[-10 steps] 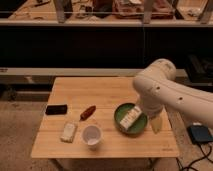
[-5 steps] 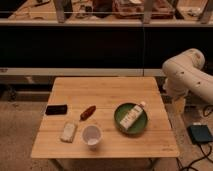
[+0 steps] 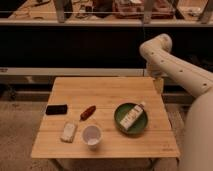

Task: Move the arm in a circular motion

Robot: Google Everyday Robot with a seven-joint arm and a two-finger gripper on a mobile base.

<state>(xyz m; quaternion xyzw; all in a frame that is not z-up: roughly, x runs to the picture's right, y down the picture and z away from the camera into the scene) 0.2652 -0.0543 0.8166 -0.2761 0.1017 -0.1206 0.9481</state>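
The cream-white arm (image 3: 172, 62) comes in from the right edge of the camera view. Its rounded joint is raised above the table's far right corner. The pale gripper (image 3: 158, 84) hangs below that joint, at the far right edge of the wooden table (image 3: 107, 90). It is beside the table rather than over the things on it, and nothing shows in it.
On the table lie a black phone (image 3: 56, 109), a red-brown stick (image 3: 88, 112), a white packet (image 3: 68, 132), a white cup (image 3: 92, 135) and a green plate (image 3: 120, 120) holding a white bottle (image 3: 132, 116). A dark shelf unit (image 3: 75, 45) stands behind.
The arm has swung from beside the green plate out past the table's right edge, then left and back to its far right corner. The things on the table have not moved.
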